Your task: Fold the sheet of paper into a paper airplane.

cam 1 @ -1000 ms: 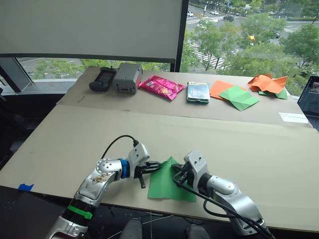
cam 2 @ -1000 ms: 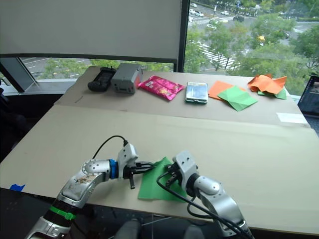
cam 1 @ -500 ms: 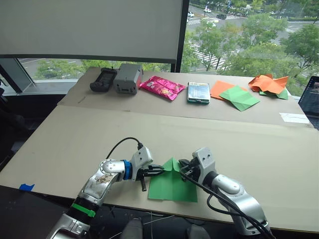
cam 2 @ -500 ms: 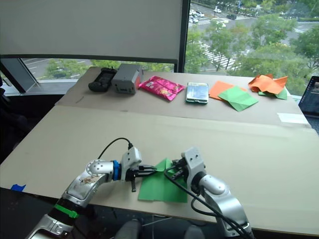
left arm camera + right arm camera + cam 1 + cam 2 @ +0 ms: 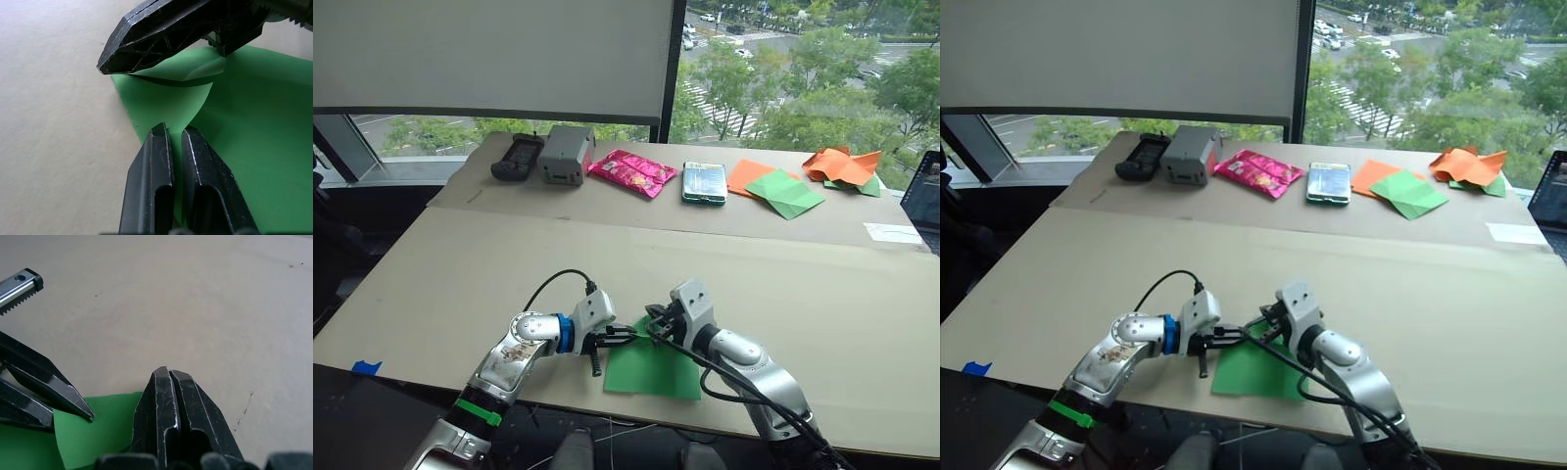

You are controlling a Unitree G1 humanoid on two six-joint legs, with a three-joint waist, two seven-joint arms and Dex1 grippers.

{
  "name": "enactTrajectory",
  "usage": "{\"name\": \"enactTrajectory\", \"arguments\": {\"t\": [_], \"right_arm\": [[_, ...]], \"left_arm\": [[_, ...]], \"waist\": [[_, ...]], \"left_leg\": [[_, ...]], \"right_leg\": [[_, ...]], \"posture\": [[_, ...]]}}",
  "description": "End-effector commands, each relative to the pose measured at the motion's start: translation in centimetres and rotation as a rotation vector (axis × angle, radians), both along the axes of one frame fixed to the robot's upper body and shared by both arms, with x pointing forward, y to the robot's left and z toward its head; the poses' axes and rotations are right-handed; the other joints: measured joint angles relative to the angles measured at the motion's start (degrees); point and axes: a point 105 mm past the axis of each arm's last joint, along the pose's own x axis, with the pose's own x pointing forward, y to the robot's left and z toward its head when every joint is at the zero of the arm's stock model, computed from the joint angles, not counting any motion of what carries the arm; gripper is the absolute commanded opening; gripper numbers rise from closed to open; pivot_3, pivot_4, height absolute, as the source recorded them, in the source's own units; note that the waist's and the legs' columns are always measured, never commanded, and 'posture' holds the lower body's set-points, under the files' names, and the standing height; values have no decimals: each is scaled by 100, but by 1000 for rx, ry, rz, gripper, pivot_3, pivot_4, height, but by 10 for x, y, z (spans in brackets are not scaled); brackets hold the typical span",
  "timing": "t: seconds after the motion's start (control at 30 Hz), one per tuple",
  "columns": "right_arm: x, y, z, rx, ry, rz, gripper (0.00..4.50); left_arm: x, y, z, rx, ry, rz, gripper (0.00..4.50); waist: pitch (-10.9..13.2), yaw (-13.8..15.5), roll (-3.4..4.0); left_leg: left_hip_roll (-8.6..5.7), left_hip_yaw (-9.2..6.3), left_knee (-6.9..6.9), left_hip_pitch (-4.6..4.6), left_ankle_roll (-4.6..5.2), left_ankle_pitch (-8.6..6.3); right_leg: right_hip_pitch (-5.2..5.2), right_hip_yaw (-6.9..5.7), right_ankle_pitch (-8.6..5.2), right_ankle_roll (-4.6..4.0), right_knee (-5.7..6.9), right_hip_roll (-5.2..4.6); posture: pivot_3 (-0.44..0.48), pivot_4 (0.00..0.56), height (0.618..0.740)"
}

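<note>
Early days here: the sheet of paper (image 5: 653, 367) lies at the near edge of the counter (image 5: 822, 294), mostly flat. The left end effector (image 5: 174, 133) pinches its far corner, fingers almost together on the green. The right end effector (image 5: 168, 373), fingers pressed together, curls a flap over there. A pointed nose, but no wings yet; most folds remain.

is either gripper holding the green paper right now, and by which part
Only the left seems to. The left gripper is shut on the sheet of paper at its left edge; the right gripper only presses on the far tip.
</note>
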Motion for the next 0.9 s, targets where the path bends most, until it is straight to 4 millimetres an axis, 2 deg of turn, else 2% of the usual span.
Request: {"name": "enactTrajectory", "arguments": {"t": [0.03, 0.37, 0.53, 0.7, 0.9], "right_arm": [[0, -3, -6, -54, 19, 6, 0], [-4, -4, -22, -92, 84, -7, 0], [-6, -3, -23, -99, 82, -8, 0], [-6, -3, -23, -100, 79, -15, 0], [-8, -3, -25, -103, 82, -25, 0]], "left_arm": [[-5, 1, -8, 29, 24, -13, 343], [-4, 6, -2, 40, 3, -30, 343], [4, 14, 19, -2, 19, -19, 1835], [17, 14, 42, -72, 16, -8, 1835], [19, 2, 49, -125, 44, -63, 19]], "waist": [[-12, -2, 3], [-48, -16, -13], [-47, -21, -12], [-45, -15, -17], [-46, -22, -17]], "left_leg": [[0, 0, 0, 1, 0, 0], [1, 0, 0, 9, 0, 0], [1, 0, 0, 10, 0, 0], [1, 0, 0, 7, 0, 0], [1, 0, 3, 9, 2, 1]], "right_leg": [[0, 0, 0, 0, 1, 0], [3, 0, 0, 0, 6, 1], [2, 1, 0, 0, 8, 1], [0, 1, 0, 0, 8, 1], [3, 2, 0, 1, 10, 2]], "posture": [[0, 150, 713], [0, 150, 713], [0, 150, 713], [0, 150, 713], [0, 150, 713]]}}
